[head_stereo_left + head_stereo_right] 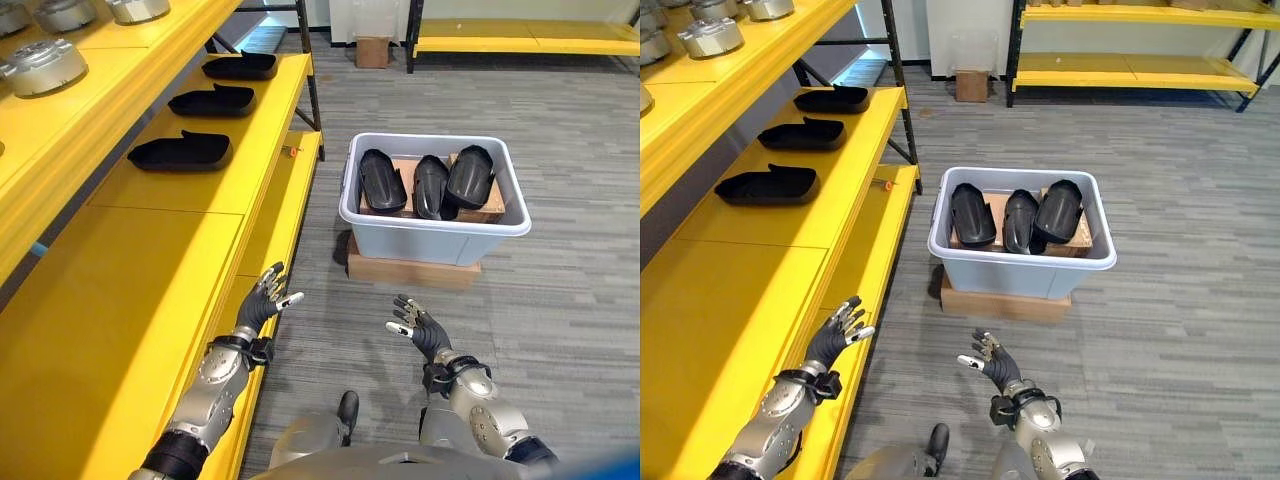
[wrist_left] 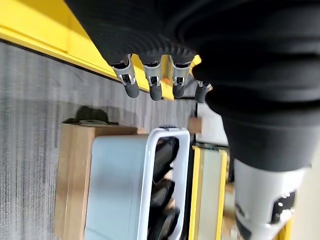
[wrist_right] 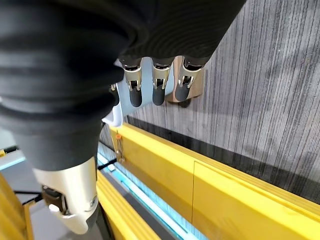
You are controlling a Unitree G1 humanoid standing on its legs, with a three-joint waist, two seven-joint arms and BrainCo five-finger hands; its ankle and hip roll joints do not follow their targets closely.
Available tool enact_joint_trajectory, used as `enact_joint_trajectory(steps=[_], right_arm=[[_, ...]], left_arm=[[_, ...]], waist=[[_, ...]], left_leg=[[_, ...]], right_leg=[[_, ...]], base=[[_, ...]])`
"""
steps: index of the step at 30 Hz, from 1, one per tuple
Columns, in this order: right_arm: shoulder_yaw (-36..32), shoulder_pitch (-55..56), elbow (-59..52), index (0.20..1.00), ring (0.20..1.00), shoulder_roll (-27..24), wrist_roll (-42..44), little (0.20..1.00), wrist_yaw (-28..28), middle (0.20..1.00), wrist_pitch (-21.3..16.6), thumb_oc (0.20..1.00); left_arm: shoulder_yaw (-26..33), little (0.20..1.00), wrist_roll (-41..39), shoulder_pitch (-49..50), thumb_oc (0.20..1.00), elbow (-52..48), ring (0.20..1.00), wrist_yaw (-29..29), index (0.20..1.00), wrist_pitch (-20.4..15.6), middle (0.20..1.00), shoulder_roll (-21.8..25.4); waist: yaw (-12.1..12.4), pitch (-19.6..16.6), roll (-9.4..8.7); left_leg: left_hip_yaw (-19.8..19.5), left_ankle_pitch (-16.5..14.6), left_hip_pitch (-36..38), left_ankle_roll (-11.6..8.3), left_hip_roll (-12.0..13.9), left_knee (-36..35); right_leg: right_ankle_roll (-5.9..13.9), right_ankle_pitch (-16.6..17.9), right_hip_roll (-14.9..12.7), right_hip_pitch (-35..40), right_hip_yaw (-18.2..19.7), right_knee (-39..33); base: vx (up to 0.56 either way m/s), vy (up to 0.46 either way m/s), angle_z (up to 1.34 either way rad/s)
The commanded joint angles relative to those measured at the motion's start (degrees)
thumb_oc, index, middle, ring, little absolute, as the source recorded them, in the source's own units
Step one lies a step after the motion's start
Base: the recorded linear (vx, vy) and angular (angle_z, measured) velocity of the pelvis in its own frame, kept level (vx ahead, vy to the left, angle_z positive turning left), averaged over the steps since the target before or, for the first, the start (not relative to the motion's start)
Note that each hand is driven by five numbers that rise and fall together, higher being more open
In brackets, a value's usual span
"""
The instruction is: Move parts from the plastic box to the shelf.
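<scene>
A: From the head, what are the hands doing?
B: The left hand [image 1: 262,302] hovers at the yellow shelf's [image 1: 150,280] edge, the right hand [image 1: 415,325] over the floor; both spread, holding nothing. Three black parts [image 1: 428,183] lie in the grey plastic box [image 1: 430,235] ahead; three more black parts [image 1: 180,150] sit on the shelf.
A: Left wrist?
B: Fingers [image 2: 152,85] straight, the box [image 2: 120,190] beyond.
A: Right wrist?
B: Fingers [image 3: 159,85] relaxed, empty.
</scene>
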Motion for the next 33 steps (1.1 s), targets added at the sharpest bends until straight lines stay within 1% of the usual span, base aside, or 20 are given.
enact_joint_trajectory(steps=[1,2,3,4,5,7,8,9,11,13,15,16,17,18,20,21,23,25,30,33], right_arm=[[-0.6,-1.0,-5.5,1.0,1.0,-1.4,0.4,1.0,1.1,1.0,-2.9,1.0],[-0.7,-0.8,-5.7,1.0,1.0,-1.9,0.3,1.0,0.8,1.0,-3.0,1.0],[-0.9,-0.6,-5.7,1.0,1.0,-2.8,0.4,1.0,0.7,1.0,-3.3,1.0],[-0.9,-0.6,-5.7,1.0,1.0,-2.8,0.4,1.0,0.8,1.0,-3.3,1.0],[-1.2,-0.6,-5.3,1.0,1.0,-3.3,0.6,1.0,0.5,1.0,-3.4,1.0],[-1.6,-0.2,-5.4,1.0,1.0,-4.1,1.1,1.0,0.3,1.0,-3.6,1.0],[-2.1,0.6,-5.4,1.0,1.0,-4.9,1.2,1.0,0.5,1.0,-3.6,1.0],[-2.1,1.0,-5.4,1.0,1.0,-5.2,1.1,1.0,0.5,1.0,-3.5,1.0],[-2.4,1.2,-5.2,1.0,1.0,-5.9,0.9,1.0,0.3,1.0,-3.7,1.0],[-2.6,1.5,-5.0,1.0,1.0,-6.2,0.6,1.0,0.1,1.0,-3.7,1.0],[-3.1,0.9,-4.5,1.0,1.0,-6.4,0.7,1.0,-0.5,1.0,-3.7,1.0],[-3.4,0.9,-4.8,1.0,1.0,-6.5,0.7,1.0,-0.7,1.0,-3.9,1.0],[-4.0,1.0,-5.0,1.0,1.0,-6.8,0.5,1.0,-0.7,1.0,-4.3,1.0],[-4.3,1.0,-4.6,1.0,1.0,-6.6,0.0,1.0,-1.1,1.0,-4.5,1.0],[-4.4,0.9,-4.3,1.0,1.0,-6.5,-0.2,1.0,-1.4,1.0,-4.5,1.0],[-4.1,1.0,-3.9,1.0,1.0,-5.6,-0.3,1.0,-0.7,1.0,-4.0,1.0],[-4.5,2.3,-5.0,1.0,1.0,-4.7,0.0,1.0,0.2,1.0,-3.5,1.0],[-4.2,2.8,-4.6,1.0,1.0,-3.7,-0.1,1.0,0.5,1.0,-3.1,1.0],[-2.7,1.2,-3.4,1.0,1.0,-2.7,0.0,1.0,0.8,1.0,-2.6,1.0],[-1.8,0.7,-3.3,1.0,1.0,-2.4,0.1,1.0,0.9,1.0,-2.4,1.0]], left_arm=[[-0.5,1.0,-0.9,-3.0,1.0,-4.2,1.0,-0.4,1.0,-2.6,1.0,2.3],[-0.6,1.0,-1.1,-3.1,1.0,-4.2,1.0,-0.3,1.0,-2.5,1.0,1.9],[-0.8,1.0,-1.6,-3.5,1.0,-4.1,1.0,0.0,1.0,-2.4,1.0,1.5],[-0.9,1.0,-1.6,-3.5,1.0,-4.1,1.0,0.0,1.0,-2.4,1.0,1.5],[-1.3,1.0,-1.8,-3.9,1.0,-4.0,1.0,0.2,1.0,-2.4,1.0,1.4],[-1.5,1.0,-2.3,-4.0,1.0,-4.0,1.0,0.4,1.0,-2.4,1.0,1.5],[-1.3,1.0,-2.3,-3.7,1.0,-4.0,1.0,0.5,1.0,-2.3,1.0,1.8],[-1.2,1.0,-2.4,-3.4,1.0,-3.9,1.0,0.3,1.0,-2.3,1.0,1.7],[-1.1,1.0,-2.2,-3.1,1.0,-4.0,1.0,0.6,1.0,-2.1,1.0,1.7],[-1.2,1.0,-2.3,-2.9,1.0,-4.1,1.0,0.4,1.0,-1.9,1.0,1.6],[-1.5,1.0,-2.2,-3.0,1.0,-4.3,1.0,0.2,1.0,-1.8,1.0,1.3],[-1.6,1.0,-2.2,-2.9,1.0,-4.1,1.0,0.1,1.0,-1.8,1.0,1.4],[-2.0,1.0,-1.3,-2.6,1.0,-3.6,1.0,0.0,1.0,-2.0,1.0,1.6],[-2.4,1.0,-0.8,-2.6,1.0,-3.2,1.0,0.0,1.0,-2.0,1.0,1.6],[-2.4,1.0,-0.5,-2.8,1.0,-3.3,1.0,0.1,1.0,-2.1,1.0,1.6],[-2.3,1.0,-0.3,-2.7,1.0,-3.3,1.0,-0.2,1.0,-2.2,1.0,1.5],[-2.8,1.0,-0.7,-3.6,1.0,-3.5,1.0,-0.9,1.0,-2.6,1.0,1.4],[-2.9,1.0,-0.4,-3.7,1.0,-4.0,1.0,-0.9,1.0,-2.8,1.0,2.0],[-2.9,1.0,-0.6,-4.8,1.0,-4.1,1.0,-0.2,1.0,-2.8,1.0,2.8],[-3.0,1.0,-0.6,-5.0,1.0,-4.2,1.0,0.1,1.0,-2.6,1.0,2.8]], waist=[[-2.4,-4.6,-1.65],[-2.8,-5.0,-1.47],[-3.2,-5.3,-1.05],[-3.4,-5.4,-0.99],[-3.6,-5.4,-0.83],[-3.8,-5.5,-0.98],[-3.9,-6.0,-1.21],[-3.9,-6.1,-1.25],[-3.6,-5.5,-2.14],[-3.3,-4.5,-2.96],[-2.7,-3.6,-3.47],[-2.8,-3.8,-3.51],[-2.2,-3.6,-3.46],[-1.5,-3.1,-2.65],[-1.3,-2.8,-2.4],[-0.9,-3.6,-1.94],[-1.9,-4.6,-1.59],[-1.9,-5.3,-1.83],[-1.4,-5.4,-2.18],[-1.7,-5.6,-2.49]], left_leg=[[-7.7,-4.7,8.5,-3.2,8.5,-0.5],[-8.0,-4.1,8.7,-3.75,10.0,-0.2],[-8.3,-0.6,7.3,-4.58,11.9,1.9],[-8.5,-0.6,7.2,-4.63,12.0,1.9],[-8.8,2.2,6.0,-4.92,12.5,3.3],[-9.1,5.5,5.3,-5.32,13.2,3.7],[-9.6,8.9,5.7,-5.96,14.7,3.8],[-9.6,10.1,5.5,-6.23,15.2,4.3],[-8.9,14.2,2.4,-5.85,15.0,10.0],[-7.0,13.6,-0.3,-4.63,13.7,13.5],[-5.5,9.5,-2.9,-4.46,10.8,9.7],[-3.7,7.2,-3.9,-4.56,10.5,5.6],[-2.4,6.4,-7.2,-4.76,8.7,-0.4],[-3.8,8.9,-8.6,-4.89,7.3,-4.0],[-4.8,9.6,-9.5,-5.12,6.6,-3.6],[-7.1,7.5,-7.9,-4.29,5.3,-3.4],[-4.5,7.3,-6.0,-3.9,5.4,-5.0],[-3.6,5.2,-4.6,-2.5,4.1,-4.0],[-0.9,1.8,-3.5,-0.74,2.5,-1.4],[-0.7,0.4,-2.4,0.13,1.9,-0.4]], right_leg=[[0.77,7.4,3.0,3.1,2.0,-9.0],[0.11,6.5,3.9,3.4,1.6,-8.2],[-0.77,4.9,5.2,3.5,0.7,-6.6],[-0.81,4.8,5.2,3.4,0.5,-6.5],[-1.29,4.0,5.8,3.6,0.1,-6.0],[-2.04,2.9,6.7,4.0,-0.6,-5.6],[-2.94,1.5,8.0,4.5,-1.0,-5.2],[-3.28,0.9,8.5,4.9,-1.0,-5.2],[-4.32,0.2,8.8,5.9,-1.0,-5.1],[-4.97,-0.5,8.5,7.8,-1.9,-5.8],[-4.74,-0.9,8.1,9.2,-2.5,-6.8],[-4.53,-1.3,7.9,10.0,-3.1,-7.6],[-4.2,-1.5,8.0,11.4,-3.4,-8.7],[-4.11,-1.9,8.9,12.4,-2.3,-9.0],[-4.01,-2.0,8.9,12.6,-1.7,-8.8],[-3.6,-2.3,9.1,12.6,0.0,-8.0],[-3.07,-2.5,7.6,13.3,0.1,-7.3],[-1.93,-2.0,5.5,14.1,1.3,-6.9],[-0.09,-0.8,3.0,13.5,3.4,-6.0],[0.47,-0.5,2.4,13.5,4.1,-5.3]], base=[[0.36,-0.382,0.66],[0.38,-0.439,0.62],[0.25,-0.294,0.41],[0.23,-0.286,0.23],[0.13,-0.162,-0.08],[0.24,-0.27,-0.19],[0.28,-0.289,-0.18],[0.26,-0.279,-0.12],[0.14,-0.182,-0.07],[0.08,-0.139,-0.03],[0.08,-0.073,0.07],[0.14,0.005,0.22],[0.16,0.095,0.5],[0.13,0.139,0.3],[0.08,0.132,-0.27],[0.13,0.211,-0.54],[0.21,0.321,-0.68],[0.18,0.314,-0.25],[0.07,0.209,-0.3],[0.08,0.131,-0.25]])
